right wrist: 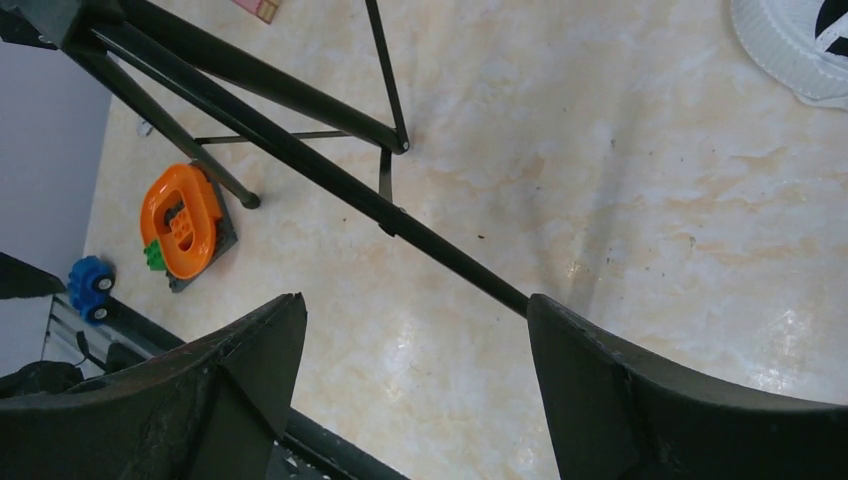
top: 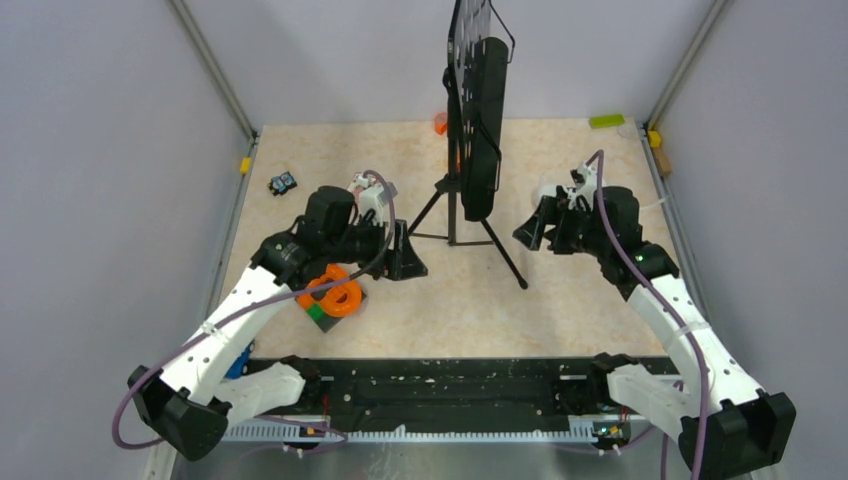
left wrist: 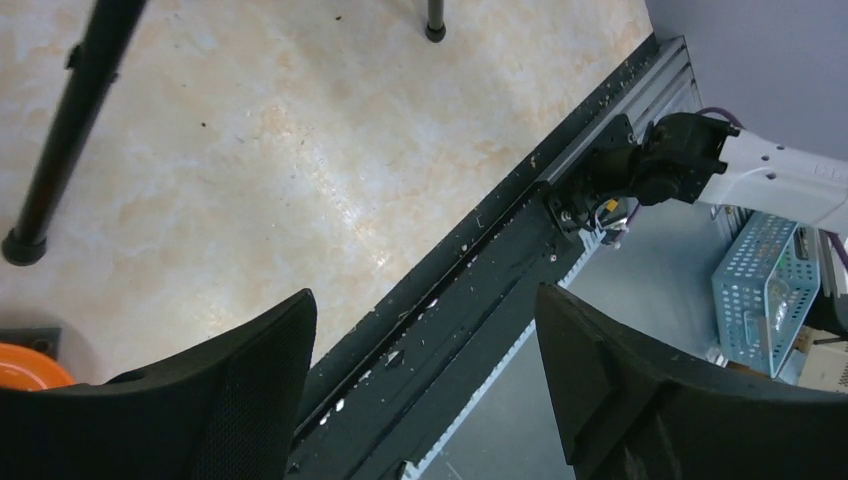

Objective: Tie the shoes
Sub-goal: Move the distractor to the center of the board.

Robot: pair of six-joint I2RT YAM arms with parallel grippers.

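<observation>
Right wrist view catches only a corner of the shoe (right wrist: 790, 45) at its top right edge: a rounded white rubber rim with a fine ribbed texture and a small patch of black above it. With so little showing, I cannot tell which way it points or how its long axis runs, and no laces can be made out. In the top view it is a small white patch (top: 547, 192) on the right half of the table (top: 560, 300), between the tripod (top: 455, 215) and the right wrist, mostly hidden by that arm.

The right gripper (right wrist: 412, 305) hangs just beside the shoe and apart from it. Its broad, curved, matte black fingers are spread wide with nothing between them. One thin black tripod leg crosses the view beyond its fingertips.

The left gripper (left wrist: 425, 295) is well apart from the shoe, on the other side of the tripod. Its jaws are likewise spread and empty, above the table, well back from the black rail (left wrist: 470, 270) at its near edge.

The table is glossy beige with marbled veining. A flat black panel (top: 480, 130) stands upright on the tripod. An orange oval ring toy (top: 335, 290) lies on a dark base under the left arm, and a blue toy car (right wrist: 90, 280) sits near it.
</observation>
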